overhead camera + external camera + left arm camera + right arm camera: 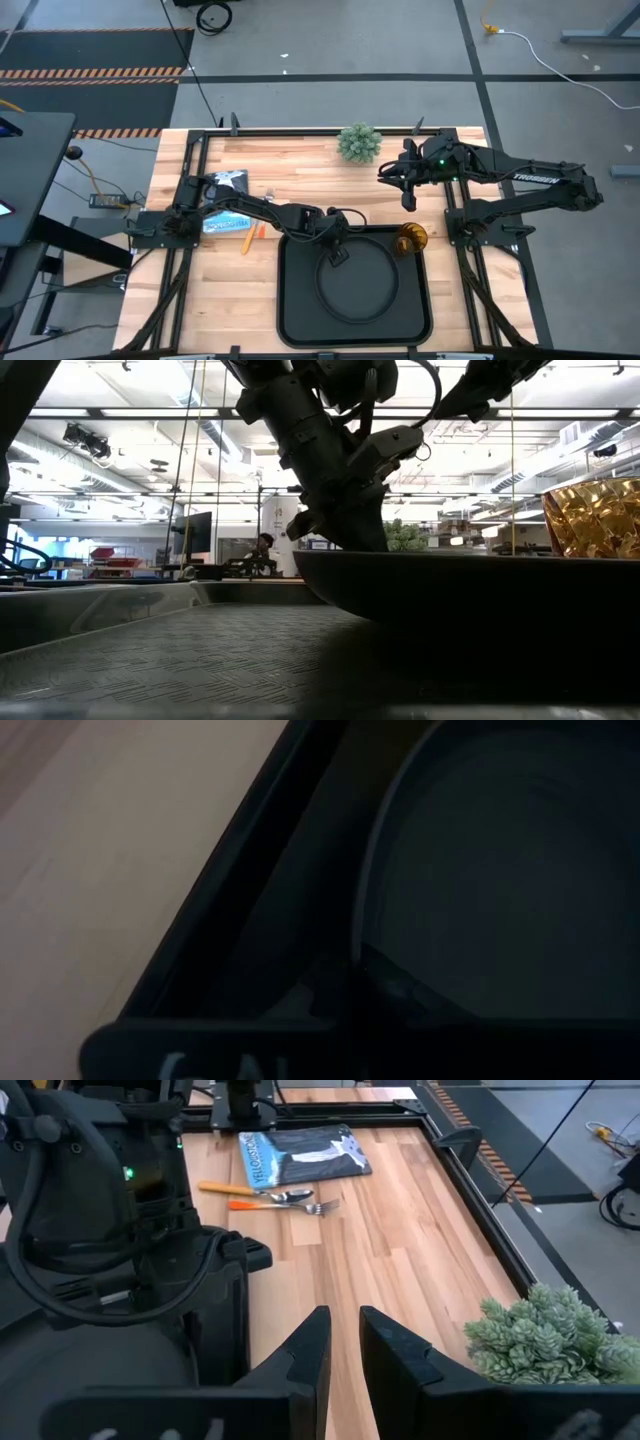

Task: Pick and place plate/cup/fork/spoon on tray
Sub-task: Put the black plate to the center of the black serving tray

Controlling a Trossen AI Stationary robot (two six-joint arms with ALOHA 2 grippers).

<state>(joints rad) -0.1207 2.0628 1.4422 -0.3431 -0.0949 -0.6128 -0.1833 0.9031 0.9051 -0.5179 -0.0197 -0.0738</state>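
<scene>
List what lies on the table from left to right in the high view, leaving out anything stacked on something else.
blue booklet → fork and spoon, side by side → tray → green plant. The plate and cup sit on the tray, so they are left out.

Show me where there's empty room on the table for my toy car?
Bare wood lies left of the tray, below the fork, and between the plant and the tray. It is crowded where the left gripper meets the plate.
</scene>
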